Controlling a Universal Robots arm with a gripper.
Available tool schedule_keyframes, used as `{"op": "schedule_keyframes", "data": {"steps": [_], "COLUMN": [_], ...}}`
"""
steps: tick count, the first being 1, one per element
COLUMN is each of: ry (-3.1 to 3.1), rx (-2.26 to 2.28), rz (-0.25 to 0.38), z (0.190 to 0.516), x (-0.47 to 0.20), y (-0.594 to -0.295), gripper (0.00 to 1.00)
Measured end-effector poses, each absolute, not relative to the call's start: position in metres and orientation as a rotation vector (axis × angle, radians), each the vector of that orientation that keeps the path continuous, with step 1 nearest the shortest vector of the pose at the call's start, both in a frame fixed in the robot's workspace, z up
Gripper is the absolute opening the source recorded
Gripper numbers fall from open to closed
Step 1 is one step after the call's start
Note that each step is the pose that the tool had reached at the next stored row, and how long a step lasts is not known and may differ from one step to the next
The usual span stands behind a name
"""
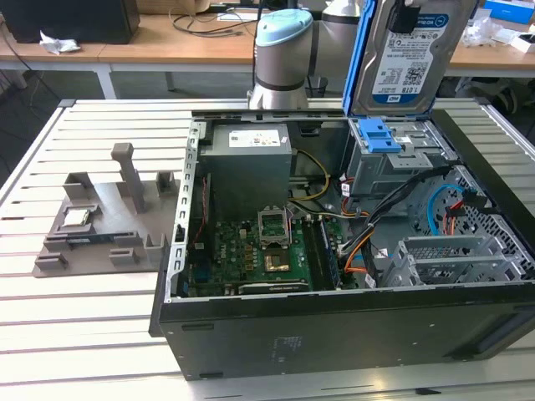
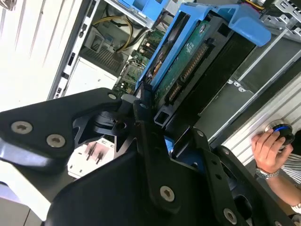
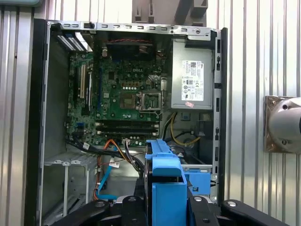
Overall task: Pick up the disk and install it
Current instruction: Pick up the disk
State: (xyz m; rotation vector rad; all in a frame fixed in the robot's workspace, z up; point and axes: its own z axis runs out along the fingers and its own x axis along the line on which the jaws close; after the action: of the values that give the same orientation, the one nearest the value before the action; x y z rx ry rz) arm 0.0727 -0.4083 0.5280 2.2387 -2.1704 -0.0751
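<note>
The disk [image 1: 410, 58] stands upright on its edge just above the drive bay [image 1: 393, 159] at the back of the open computer case [image 1: 334, 322], on the exterior view's right. Its white-and-blue label faces the camera and a blue carrier frame runs along its sides. In the second wrist view my gripper [image 2: 164, 122] is shut on the disk [image 2: 188, 56], whose green circuit board side shows. In the first wrist view the blue carrier [image 3: 167, 188] sits between the black fingers [image 3: 202, 207], over the case's interior.
A bare blue bracket [image 1: 380, 134] lies on top of the bay. Inside the case are the motherboard [image 1: 251, 251], power supply [image 1: 248, 154] and loose cables [image 1: 368, 242]. A grey fixture [image 1: 109, 217] sits on the table at the exterior view's left. A person's hand [image 2: 268, 150] rests nearby.
</note>
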Motion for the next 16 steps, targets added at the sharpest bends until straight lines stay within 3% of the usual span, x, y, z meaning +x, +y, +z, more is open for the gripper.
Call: {"op": "schedule_keyframes", "data": {"steps": [16], "ry": [-2.17], "rx": [2.239], "rz": [-0.075], "z": [0.528], "x": [0.073], "y": [-0.439], "gripper": [0.37]}}
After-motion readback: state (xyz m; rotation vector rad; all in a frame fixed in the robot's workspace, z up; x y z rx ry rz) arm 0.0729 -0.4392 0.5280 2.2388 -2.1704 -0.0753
